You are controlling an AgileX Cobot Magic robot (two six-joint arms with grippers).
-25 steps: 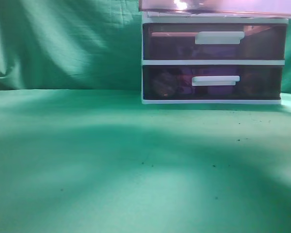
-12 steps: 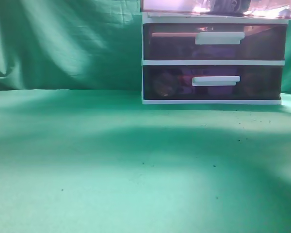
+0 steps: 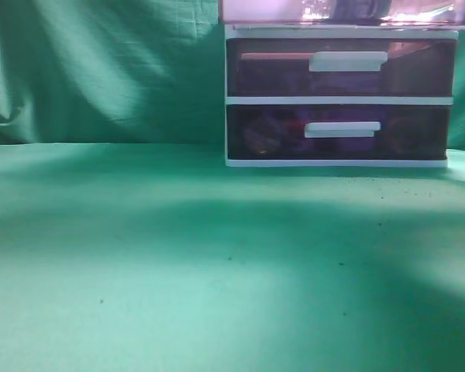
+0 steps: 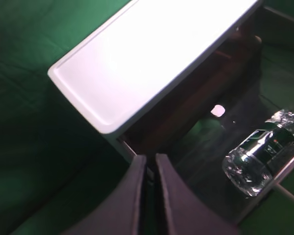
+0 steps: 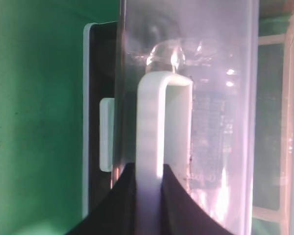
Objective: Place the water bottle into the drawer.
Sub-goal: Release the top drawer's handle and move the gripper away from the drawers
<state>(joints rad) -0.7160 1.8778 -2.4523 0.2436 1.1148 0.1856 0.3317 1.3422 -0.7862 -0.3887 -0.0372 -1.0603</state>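
Right gripper point(image 5: 149, 205) jaws clamped on drawer point(image 5: 186, 63) handle point(image 5: 152, 127), left gripper point(image 4: 150, 196) jaws nearly together

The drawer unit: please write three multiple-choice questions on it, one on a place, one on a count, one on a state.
1. Where is the water bottle?
A. on the green cloth
B. lying in the open top drawer
C. on top of the unit

2. How many dark drawers does the exterior view show below the pink one?
A. one
B. two
C. four

3. What are the right gripper's jaws doing?
A. hanging open
B. clamping the bottle
C. clamping the drawer's white handle

Key: 1 B, the bottle lies in the drawer. 2 B, two dark drawers are stacked there. 3 C, the right gripper is closed on the handle.
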